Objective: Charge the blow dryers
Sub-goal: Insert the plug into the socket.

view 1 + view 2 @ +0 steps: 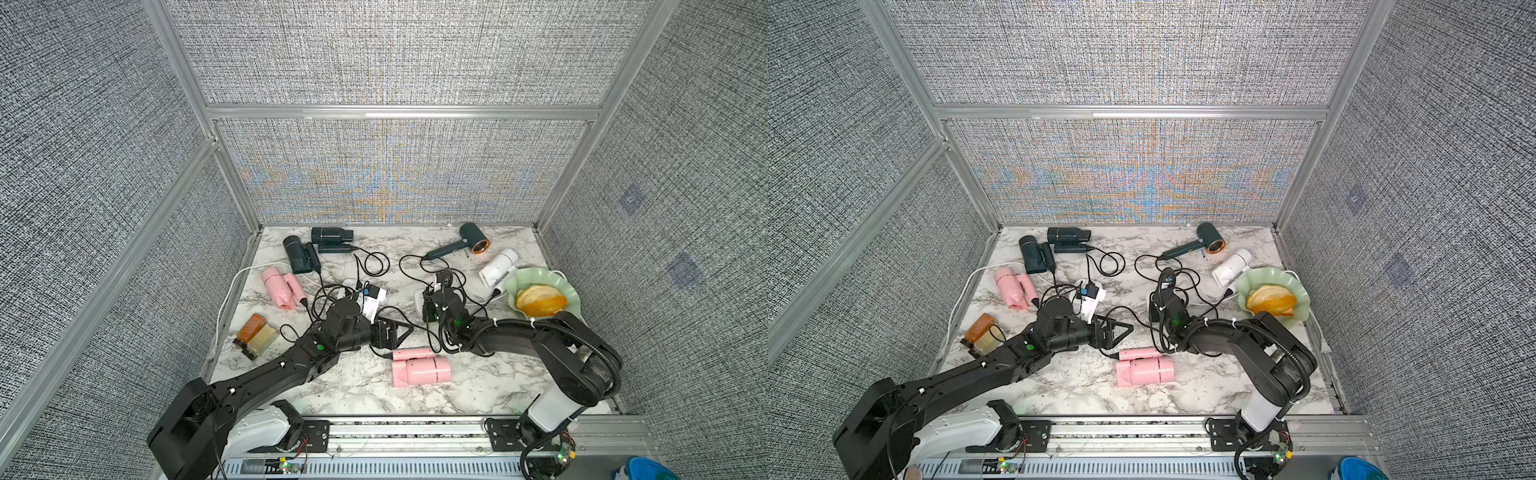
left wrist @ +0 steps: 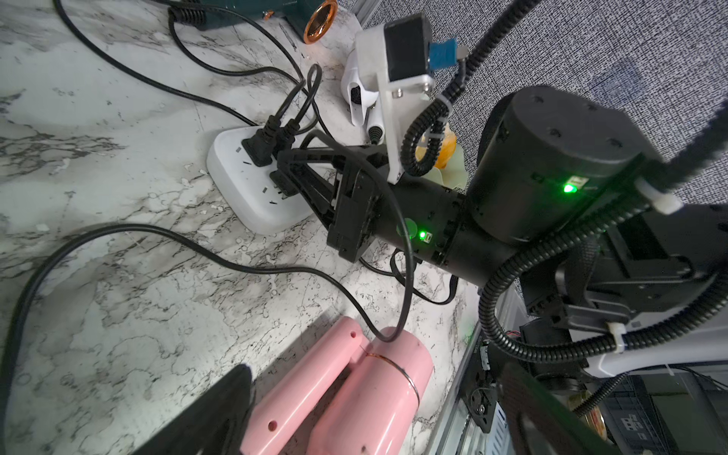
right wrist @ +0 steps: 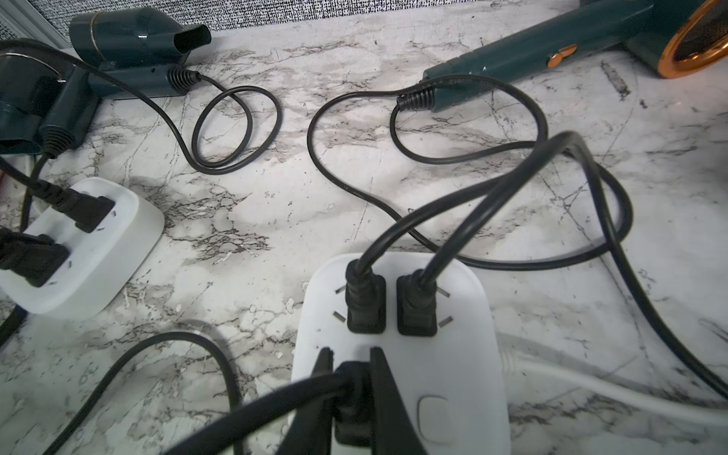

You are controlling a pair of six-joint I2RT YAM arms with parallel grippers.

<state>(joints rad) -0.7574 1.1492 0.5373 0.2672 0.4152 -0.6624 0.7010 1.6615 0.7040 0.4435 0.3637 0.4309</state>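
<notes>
Nearest on the marble table [image 1: 332, 395] lies a pink dryer [image 1: 419, 368], folded, on its side at the near centre.

Just beyond it the left arm stretches in from the near left with its wrist bent. The left gripper [image 1: 401, 332] points right above the table, its jaws spread wide and holding nothing.

The right arm comes from the near right with its elbow raised and its forearm running left. The right gripper [image 3: 350, 366] angles down onto the right power strip [image 3: 465, 354], clenched on a black plug [image 3: 348, 398] at the strip's near edge. Whether that plug is fully seated cannot be told. Two other plugs [image 3: 366, 303] sit side by side in the strip's far sockets.

At the left edge an amber bottle [image 1: 251, 328] lies on its side. On the right a green scalloped bowl [image 1: 523, 276] holds orange pieces [image 1: 540, 301].

The left power strip [image 3: 118, 220] carries two black plugs of its own.

Farther left lies a second pink dryer [image 1: 280, 289], also folded. A white dryer [image 1: 498, 264] lies just beside the bowl.

At the far left are two dark teal dryers [image 1: 297, 253], close together and folded. At the far right is a dark green dryer [image 1: 473, 239] with a copper ring at its mouth and its handle extended.
</notes>
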